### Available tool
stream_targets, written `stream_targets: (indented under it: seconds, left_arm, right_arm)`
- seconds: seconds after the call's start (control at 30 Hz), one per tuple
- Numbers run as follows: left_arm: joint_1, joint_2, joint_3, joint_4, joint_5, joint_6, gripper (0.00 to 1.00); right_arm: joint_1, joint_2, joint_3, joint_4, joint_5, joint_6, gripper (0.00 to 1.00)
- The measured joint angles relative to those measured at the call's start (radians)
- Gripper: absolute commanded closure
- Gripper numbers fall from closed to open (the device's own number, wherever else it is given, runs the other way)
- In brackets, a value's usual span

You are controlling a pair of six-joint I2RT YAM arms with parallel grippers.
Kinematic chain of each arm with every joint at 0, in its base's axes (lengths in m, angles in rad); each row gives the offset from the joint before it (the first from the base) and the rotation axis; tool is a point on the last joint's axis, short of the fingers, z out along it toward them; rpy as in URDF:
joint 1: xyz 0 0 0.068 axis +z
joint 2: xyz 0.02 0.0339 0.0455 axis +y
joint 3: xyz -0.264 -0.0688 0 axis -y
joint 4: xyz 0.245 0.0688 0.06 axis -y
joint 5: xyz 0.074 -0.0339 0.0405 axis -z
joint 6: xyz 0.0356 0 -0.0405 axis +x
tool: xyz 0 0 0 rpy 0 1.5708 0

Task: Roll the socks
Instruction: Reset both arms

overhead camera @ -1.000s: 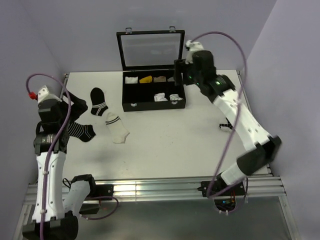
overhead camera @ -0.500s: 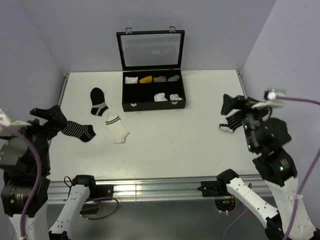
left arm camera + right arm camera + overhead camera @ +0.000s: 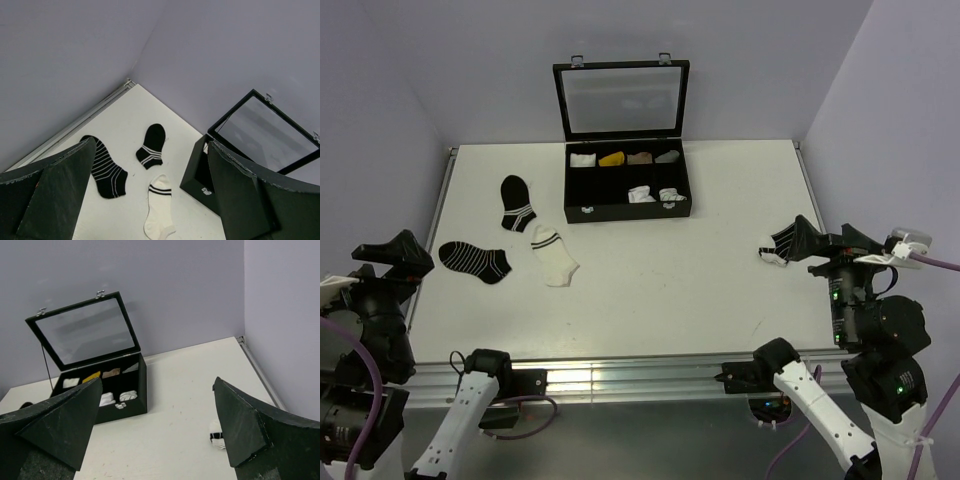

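Claws first: the left gripper (image 3: 388,258) and right gripper (image 3: 828,245) both stand spread wide and empty, and neither wrist view shows anything between the fingers. A second ago my right arm was stretched out over the far right corner of the case (image 3: 620,212) and my left hung over the black striped socks (image 3: 475,259). Now both are drawn back to the near edge, one at each side. On the table (image 3: 700,290) nothing has shifted. The socks (image 3: 772,253) lie as a small white-and-black bundle near the right edge, just ahead of the right gripper and well apart from the case. The cream sock (image 3: 553,257) and the black striped socks lie flat at the left. I read this as the arms parking. The rolling isn't done, with other socks still flat and the bundle out on the table, not in a compartment.
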Motion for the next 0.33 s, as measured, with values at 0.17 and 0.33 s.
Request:
stream_targets:
  seconds: [0.17,0.33]
  left_arm:
    - [-0.006,-0.001,-0.009,0.003,-0.016,0.0,0.01]
    - [-0.023,-0.001,-0.018,0.015,-0.024,-0.001,0.01]
  right_arm:
    - [0.0,0.0,-0.003,-0.001,0.012,-0.008,0.0]
    - [0.002,-0.003,-0.023,-0.002,0.023,-0.014,0.0]
